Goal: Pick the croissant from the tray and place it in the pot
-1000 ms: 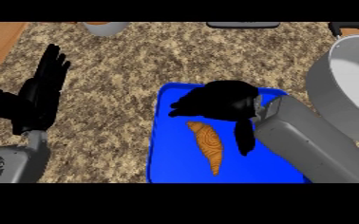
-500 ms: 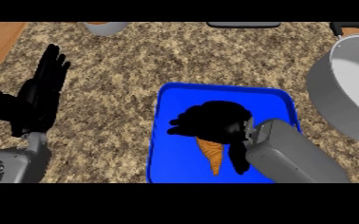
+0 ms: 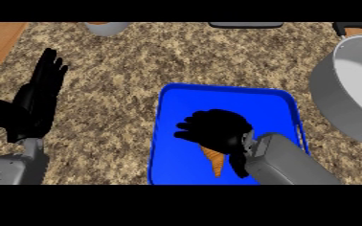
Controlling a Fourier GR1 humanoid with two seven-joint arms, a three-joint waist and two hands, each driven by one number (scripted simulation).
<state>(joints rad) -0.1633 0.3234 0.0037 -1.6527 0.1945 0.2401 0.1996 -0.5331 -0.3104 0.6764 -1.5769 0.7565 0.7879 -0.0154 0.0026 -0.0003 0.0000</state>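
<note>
Grasp step: right hand (image 3: 216,130) over golden-brown croissant (image 3: 215,160) on blue rectangular tray (image 3: 212,96), fingers curling onto its top end; closure uncertain. Next: lift, carry right to grey metal pot (image 3: 332,98). Left hand (image 3: 37,98) rests, fingers straight, left edge.

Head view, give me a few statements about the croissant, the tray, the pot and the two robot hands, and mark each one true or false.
1. The croissant lies on the blue tray. True.
2. The right robot hand is over the pot. False: it is over the tray, covering the croissant's upper end.
3. The pot stands at the view's right edge. True.
4. The left robot hand holds the croissant. False: it rests open at the left, fingers up, holding nothing.
5. The croissant is already in the pot. False: it is on the tray.
</note>
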